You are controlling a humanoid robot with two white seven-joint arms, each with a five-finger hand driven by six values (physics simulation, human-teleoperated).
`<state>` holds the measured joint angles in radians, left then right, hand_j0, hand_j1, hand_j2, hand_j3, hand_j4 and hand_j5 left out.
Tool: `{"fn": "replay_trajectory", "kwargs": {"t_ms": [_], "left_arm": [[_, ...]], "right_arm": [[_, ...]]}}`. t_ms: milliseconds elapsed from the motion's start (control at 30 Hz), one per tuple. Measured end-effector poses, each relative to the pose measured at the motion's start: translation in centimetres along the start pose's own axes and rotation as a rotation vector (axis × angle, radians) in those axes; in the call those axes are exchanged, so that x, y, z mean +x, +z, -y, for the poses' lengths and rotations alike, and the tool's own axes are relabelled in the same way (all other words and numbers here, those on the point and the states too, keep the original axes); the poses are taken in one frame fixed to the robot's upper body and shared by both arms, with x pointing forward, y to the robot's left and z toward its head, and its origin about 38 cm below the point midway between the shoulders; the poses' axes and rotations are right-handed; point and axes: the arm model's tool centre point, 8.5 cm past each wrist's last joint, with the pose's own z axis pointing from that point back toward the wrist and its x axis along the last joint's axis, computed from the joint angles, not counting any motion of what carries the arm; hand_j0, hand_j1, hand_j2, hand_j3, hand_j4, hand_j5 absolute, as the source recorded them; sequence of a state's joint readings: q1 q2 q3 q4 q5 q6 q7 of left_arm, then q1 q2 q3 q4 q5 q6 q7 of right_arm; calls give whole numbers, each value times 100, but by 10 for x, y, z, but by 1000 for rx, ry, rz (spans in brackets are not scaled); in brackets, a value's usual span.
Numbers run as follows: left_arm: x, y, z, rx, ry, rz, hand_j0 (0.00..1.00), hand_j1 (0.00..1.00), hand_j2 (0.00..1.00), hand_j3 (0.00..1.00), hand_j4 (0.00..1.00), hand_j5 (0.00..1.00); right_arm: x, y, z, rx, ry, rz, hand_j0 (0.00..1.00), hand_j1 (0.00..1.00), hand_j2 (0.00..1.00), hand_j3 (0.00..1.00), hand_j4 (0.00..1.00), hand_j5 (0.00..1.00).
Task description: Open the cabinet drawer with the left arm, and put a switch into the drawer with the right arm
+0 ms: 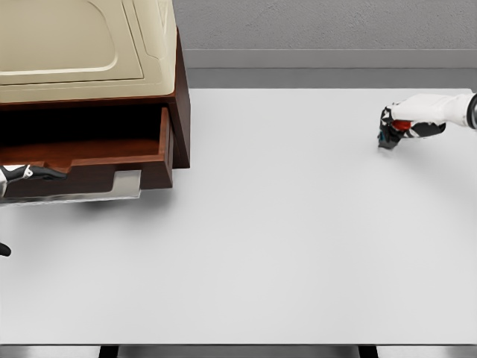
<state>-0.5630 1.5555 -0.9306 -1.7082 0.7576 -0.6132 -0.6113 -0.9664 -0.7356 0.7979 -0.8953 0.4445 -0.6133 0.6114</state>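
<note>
Head view shows the dark wooden cabinet drawer (pixel 89 153) pulled open, left hand (pixel 22 175) at its front, grip unclear. Far right on the white table (pixel 283 246), right hand (pixel 399 128) clasps the small red-and-blue switch (pixel 393 131); carrying and placing remain.

Dark glossy wooden drawer (pixel 112 153) (matt table (pixel 298 246))

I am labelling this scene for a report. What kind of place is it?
Probably a simulated test bench, not a real room: a bare white table, a brown cabinet with its drawer open, and a plain grey wall.
</note>
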Motion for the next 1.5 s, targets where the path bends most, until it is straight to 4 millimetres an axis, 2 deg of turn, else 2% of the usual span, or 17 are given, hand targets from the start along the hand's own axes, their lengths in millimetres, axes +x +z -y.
{"fn": "replay_trajectory", "kwargs": {"t_ms": [200, 333, 433, 533, 800, 1067, 1500], "left_arm": [[0, 0, 0, 1, 0, 0, 100, 100, 100, 100, 100, 100], [0, 0, 0, 1, 0, 0, 100, 100, 100, 100, 100, 100], [0, 0, 0, 0, 0, 0, 100, 100, 100, 100, 100, 100], [0, 0, 0, 1, 0, 0, 100, 100, 100, 100, 100, 100], [0, 0, 0, 0, 0, 0, 100, 100, 100, 100, 100, 100], [-1, 1, -1, 4, 2, -3, 100, 100, 100, 100, 100, 100], [-2, 1, -1, 4, 1, -6, 100, 100, 100, 100, 100, 100]], "right_arm": [[11, -2, 42, -81, 30, 27, 37, 37, 37, 37, 37, 37], [35, -11, 59, -110, 81, 85, 37, 37, 37, 37, 37, 37], [60, -15, 71, -131, 142, 140, 38, 38, 38, 38, 38, 38], [92, -14, 86, -162, 231, 210, 39, 39, 39, 39, 39, 39], [161, 1, 127, -248, 415, 351, 39, 39, 39, 39, 39, 39], [235, -9, 158, -243, 580, 493, 39, 39, 39, 39, 39, 39], [308, -9, 195, -264, 666, 662, 39, 39, 39, 39, 39, 39]]}}
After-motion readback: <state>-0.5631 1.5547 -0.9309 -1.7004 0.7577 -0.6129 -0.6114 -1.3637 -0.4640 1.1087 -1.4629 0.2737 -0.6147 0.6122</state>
